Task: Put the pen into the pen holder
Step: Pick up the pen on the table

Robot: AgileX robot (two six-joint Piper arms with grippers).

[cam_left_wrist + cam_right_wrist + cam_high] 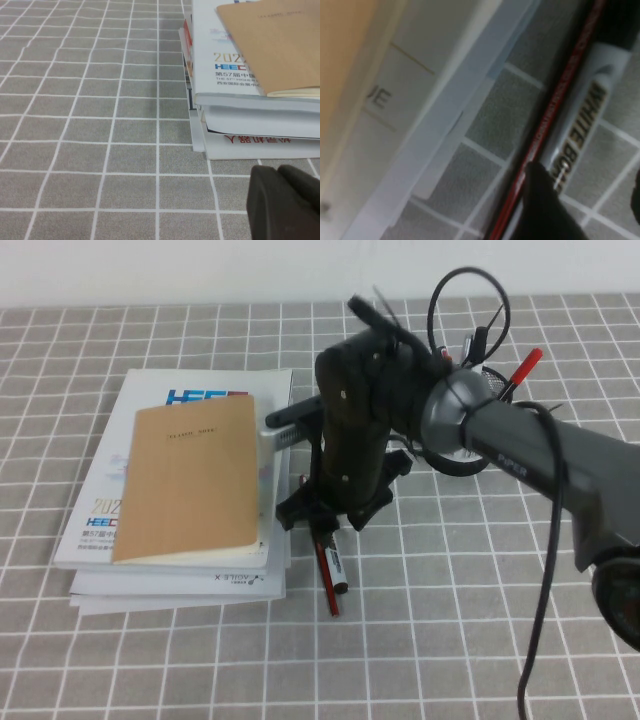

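The pen (337,567), a white marker with a dark label and black ends, lies on the checked cloth beside a thin dark-red pencil (326,585), just right of the book stack. My right gripper (333,525) is low over the pen's far end. In the right wrist view it (587,205) is open, with one finger (540,210) on the pencil side of the pen (580,130) and the other at the frame edge. The pen holder (488,378) stands behind the right arm, mostly hidden. My left gripper (285,200) is shut and empty, fairly high over the cloth near the books.
A stack of books (180,540) with a brown notebook (190,480) on top lies left of the pen; it also shows in the left wrist view (250,110). A red-capped pen (525,365) sticks out of the holder. The pencil (555,105) lies against the pen.
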